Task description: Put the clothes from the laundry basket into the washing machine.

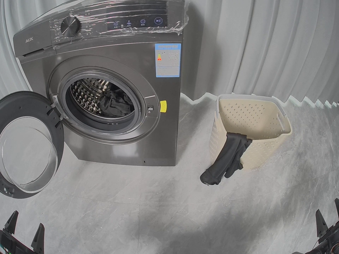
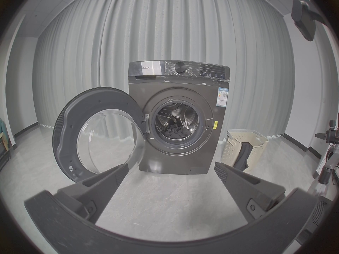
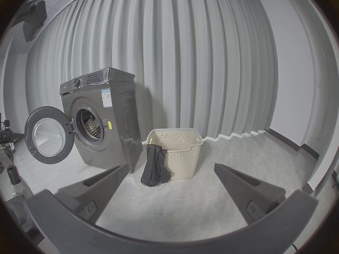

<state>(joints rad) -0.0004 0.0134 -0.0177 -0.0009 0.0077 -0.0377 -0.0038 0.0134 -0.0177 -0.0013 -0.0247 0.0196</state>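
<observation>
Dark clothes (image 1: 114,104) are heaped low in the drum of the washing machine (image 1: 116,152), which is stood at the far left. Its round door (image 1: 28,145) is swung fully open to the left. Further right, apart from the machine, the cream laundry basket (image 1: 261,149) is set on the grey floor (image 1: 141,201). A black garment (image 1: 227,157) is draped over the basket's near left rim, and its lower end is trailed onto the floor.

In the left wrist view the drum is faced straight on, so the heap is seen lying at its bottom. In the right wrist view the machine's right side panel is seen, and so is the full hang of the garment down the basket's outer wall.

The left gripper (image 1: 27,221) is held at the near left with its fingers spread wide and nothing between them. The right gripper (image 1: 328,209), at the near right, is likewise spread wide and empty. A pale pleated curtain (image 1: 265,36) is hung behind everything.
</observation>
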